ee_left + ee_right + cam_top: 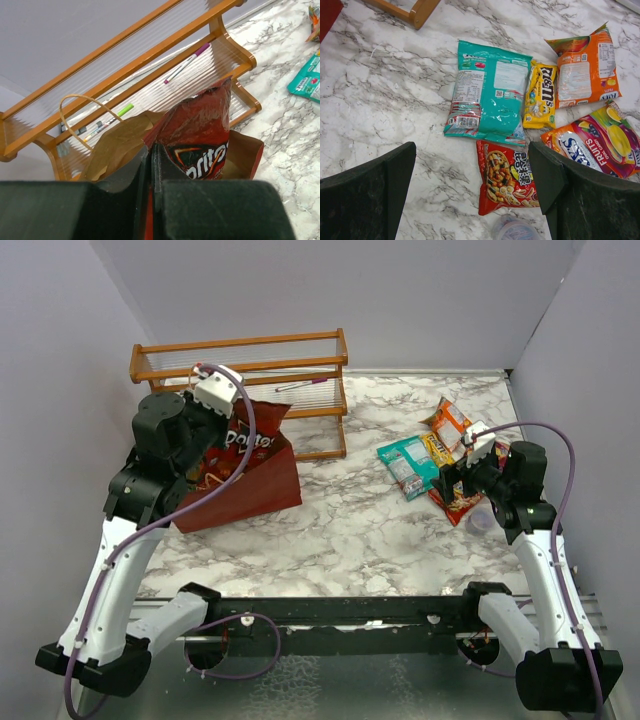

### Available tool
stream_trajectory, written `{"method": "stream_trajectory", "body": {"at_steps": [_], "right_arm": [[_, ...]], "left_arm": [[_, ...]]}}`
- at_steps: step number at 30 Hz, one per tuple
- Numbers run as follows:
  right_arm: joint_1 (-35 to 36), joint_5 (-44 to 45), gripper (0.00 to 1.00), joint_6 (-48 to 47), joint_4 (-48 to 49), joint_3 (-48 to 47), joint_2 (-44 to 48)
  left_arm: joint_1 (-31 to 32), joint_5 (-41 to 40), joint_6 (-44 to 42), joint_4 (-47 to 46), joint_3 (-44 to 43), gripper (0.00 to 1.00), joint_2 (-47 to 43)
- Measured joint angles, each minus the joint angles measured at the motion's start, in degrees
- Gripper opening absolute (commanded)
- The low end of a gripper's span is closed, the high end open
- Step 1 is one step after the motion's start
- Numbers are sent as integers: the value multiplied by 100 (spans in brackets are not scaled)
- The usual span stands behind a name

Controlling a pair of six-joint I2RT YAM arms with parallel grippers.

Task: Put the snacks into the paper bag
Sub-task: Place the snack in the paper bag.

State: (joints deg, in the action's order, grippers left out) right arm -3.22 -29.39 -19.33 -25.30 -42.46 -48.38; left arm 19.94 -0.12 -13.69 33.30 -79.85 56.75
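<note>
Left wrist view: your left hand (pixel 151 150) is clenched almost tight, with a red sliver of the red chip bag (pixel 200 135) caught between its fingers. The chip bag stands upright in the mouth of the paper bag (pixel 117 145) at lower centre, with the wooden rack (pixel 150 50) behind. In the right wrist view your right hand (pixel 471 150) hangs spread wide above the surface (pixel 385 90), grasping nothing. Ahead of it lie a teal packet (pixel 487 95), a yellow candy packet (pixel 541 95) touching it, an orange packet (pixel 582 67) at upper right, a fruit candy packet (pixel 600 145) at right and a red nut packet (pixel 505 175) at bottom centre.
</note>
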Motion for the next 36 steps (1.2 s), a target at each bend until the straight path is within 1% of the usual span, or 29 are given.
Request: {"method": "stream_trajectory", "body": {"at_steps": [2,5,8,12,18,20,24,30,36], "right_arm": [[0,0,95,0,0,0,0],[0,0,95,0,0,0,0],[0,0,95,-2,0,0,0],[0,-2,95,-2,2,0,-15],[0,-4,95,-2,0,2,-83],[0,-4,95,-2,0,2,-83],[0,-2,95,-2,0,2,-83],[0,-2,95,-2,0,2,-85],[0,0,95,-2,4,4,-142]], "left_arm": [[-50,-20,-26,2,74,16,-94],[-114,-122,-155,74,245,30,-256],[-160,-262,-304,225,446,41,-385],[-190,-446,-501,398,629,53,-437],[-195,-485,-664,584,647,61,-424],[-195,-385,-684,632,605,66,-376],[-195,20,-723,693,507,77,-199],[-195,627,-743,713,424,86,13],[-197,1038,-704,625,393,95,188]]}}
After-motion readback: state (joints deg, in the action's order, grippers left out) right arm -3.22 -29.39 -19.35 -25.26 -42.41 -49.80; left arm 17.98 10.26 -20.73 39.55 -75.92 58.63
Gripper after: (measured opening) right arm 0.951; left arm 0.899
